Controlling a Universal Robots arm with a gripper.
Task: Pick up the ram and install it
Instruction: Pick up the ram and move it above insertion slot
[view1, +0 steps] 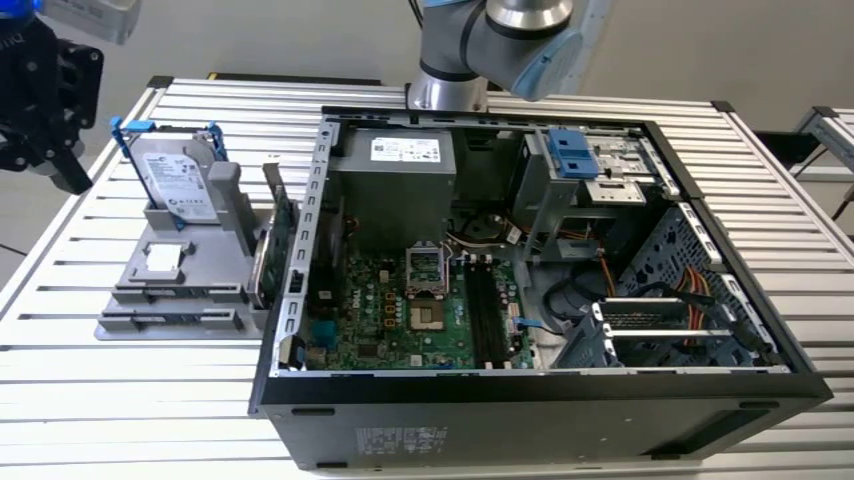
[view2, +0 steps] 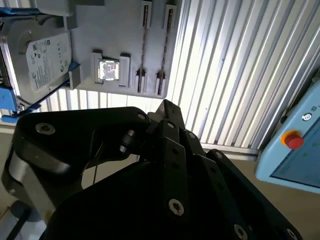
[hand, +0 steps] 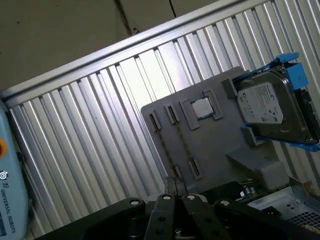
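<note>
Right, the black gripper (view1: 67, 178) hangs off the exterior view's left, above the ribbed aluminium table (view1: 80, 380), its angular matte fingers (view2: 175, 150) drawn together to a point. Below it sits a flat grey fixture (view1: 147, 325) carrying a shiny silver hard drive (view1: 178, 180) in blue rails. The ram I cannot pick out for sure. Long black slots (view1: 478, 315) run across the green motherboard (view1: 400, 320) inside the open black case (view1: 534, 420), and a thin dark green board (view1: 267, 265) stands on edge just beside the case wall.
</note>
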